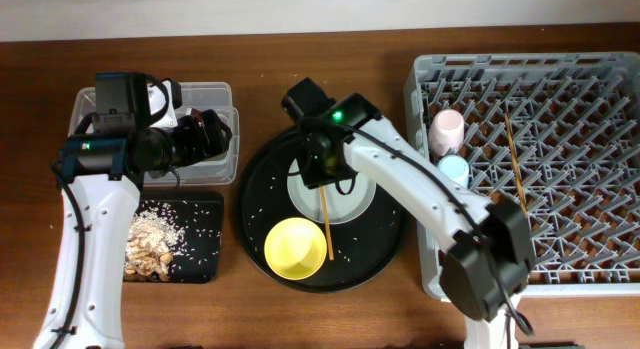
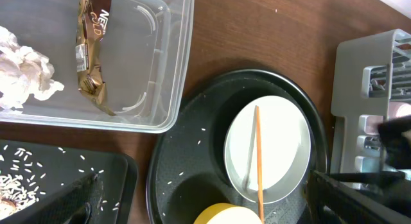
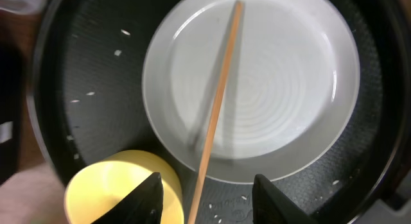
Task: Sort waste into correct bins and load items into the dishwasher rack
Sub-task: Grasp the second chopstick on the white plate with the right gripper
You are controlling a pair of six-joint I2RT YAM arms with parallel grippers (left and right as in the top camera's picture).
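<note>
A pale plate and a yellow bowl sit on the large round black tray. One chopstick lies across the plate's rim beside the bowl. My right gripper hovers over the plate, half closed; in the right wrist view the chopstick runs between its fingers, untouched. My left gripper is open and empty over the clear tub, which holds the tissue and wrapper. Food scraps lie in the black rectangular tray. The pink cup, the blue cup and a second chopstick are in the rack.
Loose rice grains are scattered on the round tray and in the black rectangular tray. The rack's left wall stands right next to the round tray. Brown table shows between the tub, the trays and the rack.
</note>
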